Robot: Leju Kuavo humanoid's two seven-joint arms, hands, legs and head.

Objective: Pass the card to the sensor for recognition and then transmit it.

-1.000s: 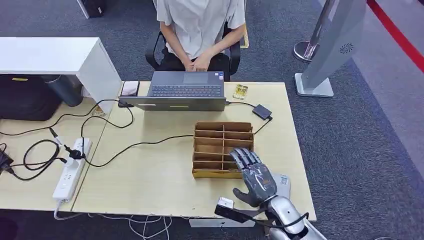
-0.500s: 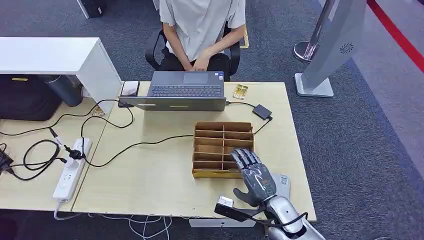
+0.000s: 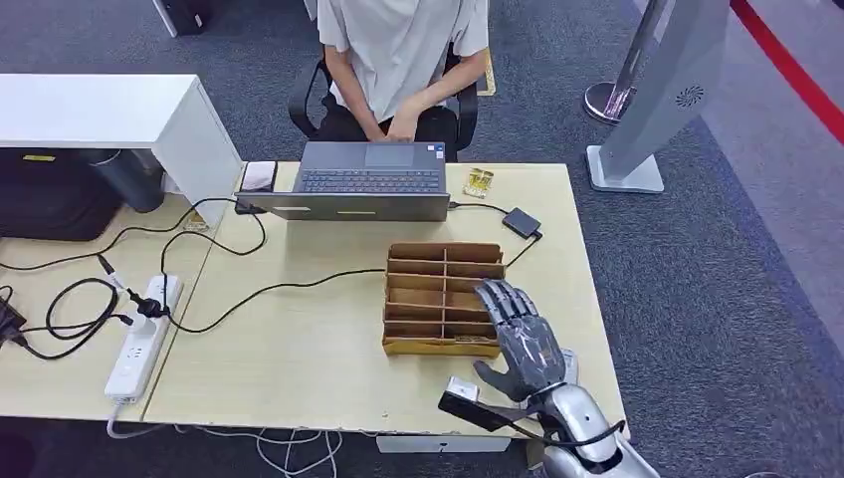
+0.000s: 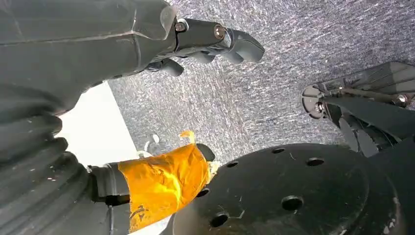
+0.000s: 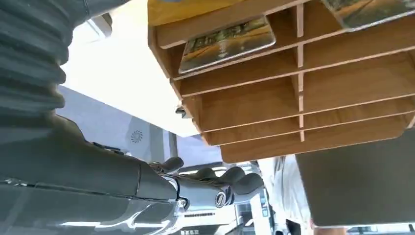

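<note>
A brown wooden card rack (image 3: 443, 297) with several slots stands on the table's right half. In the right wrist view a picture card (image 5: 226, 43) lies in one slot of the rack (image 5: 293, 93), and the corner of another card (image 5: 367, 10) shows in a neighbouring slot. My right hand (image 3: 523, 344) hovers at the rack's near right corner with fingers (image 5: 230, 178) spread and nothing in them. A small black box (image 3: 521, 221), wired to the laptop, lies beyond the rack. My left hand (image 4: 147, 44) hangs over the carpet, holding nothing, its thumb (image 4: 164, 183) wrapped in orange tape.
A person sits behind the grey laptop (image 3: 366, 182) at the table's far edge. Under my right wrist lies a flat grey device (image 3: 567, 360). Black cables (image 3: 249, 294) and a white power strip (image 3: 139, 339) lie to the left. A grey kiosk stand (image 3: 657, 90) is on the floor at right.
My right hand has shifted a little to the right and away from me along the rack's right edge. The person and the table's things have stayed put.
</note>
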